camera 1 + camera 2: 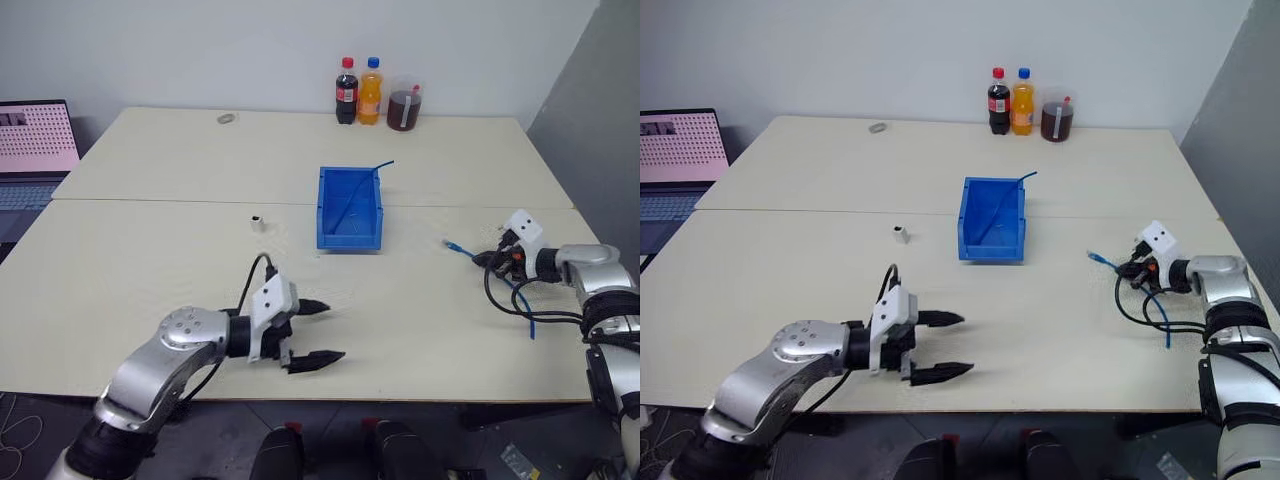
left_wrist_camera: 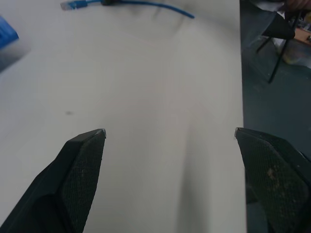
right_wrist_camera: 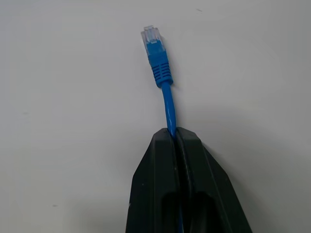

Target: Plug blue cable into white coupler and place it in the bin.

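The pale table (image 1: 150, 260) carries the bin (image 1: 350, 208), the white coupler (image 1: 257, 222), three drink containers (image 1: 375, 95) and the blue cable (image 1: 458, 245) at its right.

No text is legible, though the bottles (image 1: 358, 91) perhaps bear labels.

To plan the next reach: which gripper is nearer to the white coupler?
Left. The left gripper, open, hovers a short way in front of the white coupler. The right gripper, shut on the blue cable, is far across the table, beyond the bin.
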You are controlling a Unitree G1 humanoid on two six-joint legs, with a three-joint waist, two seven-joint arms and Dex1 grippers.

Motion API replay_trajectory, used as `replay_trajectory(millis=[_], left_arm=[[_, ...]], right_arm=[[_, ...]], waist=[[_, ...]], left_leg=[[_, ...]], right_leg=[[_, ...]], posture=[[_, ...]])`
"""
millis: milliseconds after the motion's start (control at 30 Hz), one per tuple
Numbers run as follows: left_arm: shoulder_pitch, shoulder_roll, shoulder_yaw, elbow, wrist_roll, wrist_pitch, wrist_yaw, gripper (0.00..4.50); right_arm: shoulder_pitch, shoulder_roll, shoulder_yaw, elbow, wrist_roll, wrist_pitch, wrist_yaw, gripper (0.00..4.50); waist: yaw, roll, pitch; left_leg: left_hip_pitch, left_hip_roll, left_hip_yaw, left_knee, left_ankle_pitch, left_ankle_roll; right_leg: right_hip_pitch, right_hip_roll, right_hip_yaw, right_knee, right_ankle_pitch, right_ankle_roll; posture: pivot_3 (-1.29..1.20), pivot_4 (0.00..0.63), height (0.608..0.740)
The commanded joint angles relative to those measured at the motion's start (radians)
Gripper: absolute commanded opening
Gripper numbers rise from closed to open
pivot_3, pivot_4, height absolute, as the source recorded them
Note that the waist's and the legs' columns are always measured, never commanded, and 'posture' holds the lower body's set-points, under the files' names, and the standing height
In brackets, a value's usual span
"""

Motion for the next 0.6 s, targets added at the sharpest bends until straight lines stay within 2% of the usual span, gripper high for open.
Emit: replay_trajectory(millis=[33,133,233,333,567,600], left_arm=[[0.058,0.036,0.082,0.029,-0.019,-0.037,-0.036,4.50],[0.032,0.017,0.136,0.160,0.029,-0.120,0.001,4.50],[-0.020,0.004,0.139,0.228,0.048,-0.155,0.005,4.50],[-0.051,0.002,0.127,0.273,0.065,-0.176,-0.013,4.50],[-0.060,-0.008,0.097,0.296,0.097,-0.206,-0.031,4.50],[-0.055,-0.011,0.094,0.301,0.104,-0.214,-0.031,4.50]], right_arm=[[0.091,-0.019,0.004,-0.316,0.048,0.053,0.064,0.05],[0.242,0.026,0.080,-0.716,0.052,0.100,0.049,0.05],[0.264,0.098,0.158,-0.870,0.028,0.161,0.004,0.05],[0.224,0.180,0.237,-0.863,-0.026,0.180,-0.053,0.05],[0.149,0.252,0.322,-0.729,-0.110,0.128,-0.110,0.05],[0.148,0.252,0.326,-0.723,-0.112,0.122,-0.105,0.25]], waist=[[0.002,0.002,0.001],[0.011,0.003,0.002],[0.012,0.002,0.002],[0.012,0.003,0.002],[0.014,0.002,0.002],[0.016,0.002,0.002]], left_leg=[[0.000,0.000,0.000,0.000,0.000,0.000],[0.000,0.000,-0.001,0.000,0.000,0.000],[0.000,0.001,-0.002,0.000,0.000,0.000],[0.000,0.001,-0.002,0.001,0.000,0.000],[-0.002,0.000,0.000,0.001,0.000,0.000],[-0.002,0.000,0.000,0.001,0.000,0.000]], right_leg=[[0.000,0.000,-0.001,0.000,0.000,0.000],[0.000,0.000,-0.001,0.000,-0.001,0.002],[-0.001,0.000,-0.003,0.001,-0.003,0.003],[-0.001,0.001,-0.002,0.002,-0.002,0.005],[-0.002,0.000,-0.002,0.001,-0.001,0.000],[-0.002,0.000,-0.002,0.001,-0.001,0.000]], posture=[[0.00,0.150,0.740],[0.00,0.150,0.740],[0.00,0.150,0.740],[0.00,0.150,0.740],[0.00,0.150,0.740],[0.00,0.150,0.740]])
